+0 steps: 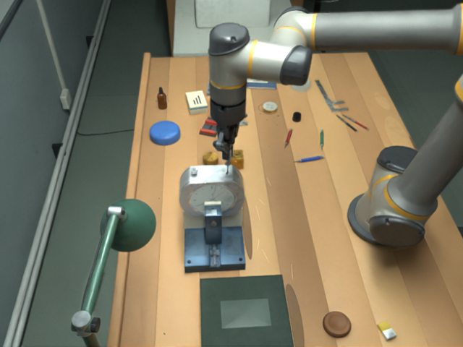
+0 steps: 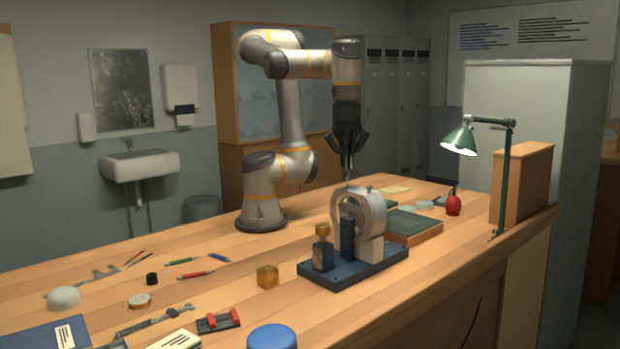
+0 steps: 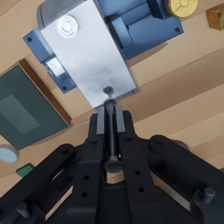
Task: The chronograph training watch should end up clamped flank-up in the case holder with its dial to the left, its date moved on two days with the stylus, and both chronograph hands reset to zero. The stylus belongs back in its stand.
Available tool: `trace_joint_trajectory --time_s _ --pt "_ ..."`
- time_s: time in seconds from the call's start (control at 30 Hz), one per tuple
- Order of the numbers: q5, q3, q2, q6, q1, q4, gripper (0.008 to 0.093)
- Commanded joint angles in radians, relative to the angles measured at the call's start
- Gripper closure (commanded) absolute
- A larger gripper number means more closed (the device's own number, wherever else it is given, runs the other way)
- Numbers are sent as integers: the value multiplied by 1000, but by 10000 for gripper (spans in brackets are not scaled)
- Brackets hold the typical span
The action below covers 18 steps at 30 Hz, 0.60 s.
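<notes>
In the middle of the bench the silver chronograph watch (image 1: 211,190) stands on edge in the blue case holder (image 1: 214,246), clamped by the holder's jaw (image 1: 213,220), with its white dial facing the near end of the bench. The thin dark stylus (image 3: 111,131) is gripped upright in my closed gripper (image 1: 226,151) directly above the watch. Its tip rests at a small recessed corrector (image 3: 109,89) on the watch's upturned flank. A round pusher (image 3: 66,26) sits at the flank's other end. A yellow block (image 1: 237,158), possibly the stylus stand, lies just behind the watch.
A blue round tin (image 1: 165,132) lies at the far left, and a green desk lamp (image 1: 129,225) leans in at the near left. A dark green mat (image 1: 245,312) lies in front of the holder. Pens (image 1: 309,159), small tools and the arm's base (image 1: 392,209) are on the right.
</notes>
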Motion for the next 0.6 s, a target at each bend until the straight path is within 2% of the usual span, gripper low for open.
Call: trace_joint_trajectory --time_s 0.0,0.57 --pt "0 1 2 0 0 3 934" --pt "0 -5 3 0 0 7 934"
